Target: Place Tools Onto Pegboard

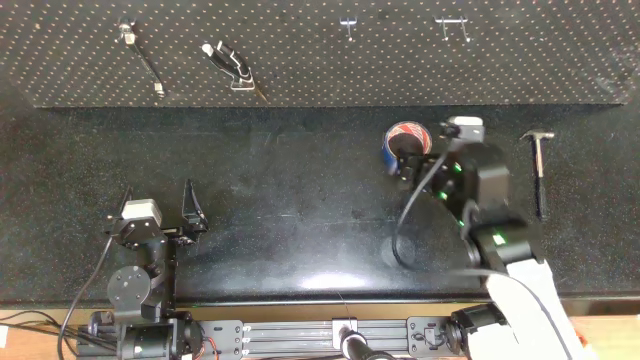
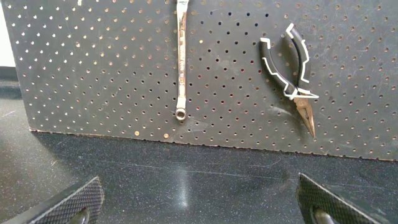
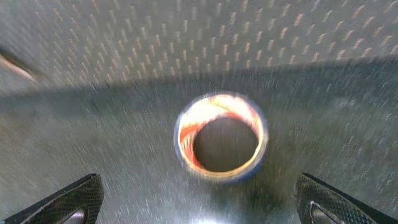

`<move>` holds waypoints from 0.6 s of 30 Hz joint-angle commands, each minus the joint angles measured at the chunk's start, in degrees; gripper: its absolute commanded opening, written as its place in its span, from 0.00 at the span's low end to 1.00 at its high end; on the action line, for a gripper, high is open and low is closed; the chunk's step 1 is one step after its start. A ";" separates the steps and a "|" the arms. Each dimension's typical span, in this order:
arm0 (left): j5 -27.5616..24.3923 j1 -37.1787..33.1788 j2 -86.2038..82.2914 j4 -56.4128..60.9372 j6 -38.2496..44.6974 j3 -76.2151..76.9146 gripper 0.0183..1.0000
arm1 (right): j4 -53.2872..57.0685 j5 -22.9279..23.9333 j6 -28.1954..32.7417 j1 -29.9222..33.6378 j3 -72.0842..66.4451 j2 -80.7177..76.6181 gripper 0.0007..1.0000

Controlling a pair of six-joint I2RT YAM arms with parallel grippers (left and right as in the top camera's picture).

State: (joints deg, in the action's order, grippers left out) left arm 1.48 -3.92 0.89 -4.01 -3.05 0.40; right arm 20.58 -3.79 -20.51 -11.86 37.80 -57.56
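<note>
Now, tape roll: blue-walled roll of tape [image 1: 404, 132] with a red-and-white inner face, on the black tabletop [image 1: 300, 200], right of centre, near the foot of the board. It seems to lie flat, hole upward.
Right gripper: right gripper [image 3: 199, 208] is over the roll, fingers spread wide apart, holding nothing; the ring sits between them and a little farther off.
Left gripper: left gripper [image 2: 199, 210] is at the near left, fingers apart and empty, facing the board.
Pegboard: black perforated pegboard [image 1: 300, 50] along the far edge. Already hung at far left are a slim silver wrench [image 2: 180, 62] and black-and-white-handled needle-nose pliers [image 2: 300, 93].
Hooks: two bare metal hooks [image 1: 348, 25] [image 1: 452, 28] just right of centre.
Hammer: black-handled hammer with steel head [image 1: 539, 175] lies on the table, right of the right gripper.
Stage (judged): tape pick-up not yet made; hammer untouched.
Risk, approach: an off-centre descent could put a finger on the rim and shove the roll aside.
Risk, grip: pinching a thin curved wall may let the roll swing or slip when lifted.
Risk, hanging: if the hole misses the hook, the roll likely drops and rolls off.
</note>
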 commanded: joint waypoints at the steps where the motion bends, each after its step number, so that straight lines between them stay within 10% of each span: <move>1: 1.07 0.20 -0.42 -0.31 0.11 -0.09 1.00 | 1.40 4.90 -0.90 -4.39 6.16 -9.44 0.99; 18: 1.09 0.20 -0.42 -0.31 0.11 -0.09 1.00 | 1.60 11.34 0.04 -7.63 13.73 -29.24 0.99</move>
State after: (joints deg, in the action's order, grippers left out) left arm 1.48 -3.92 0.89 -4.01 -3.05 0.40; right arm 22.28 4.84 -20.71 -18.59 49.19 -84.88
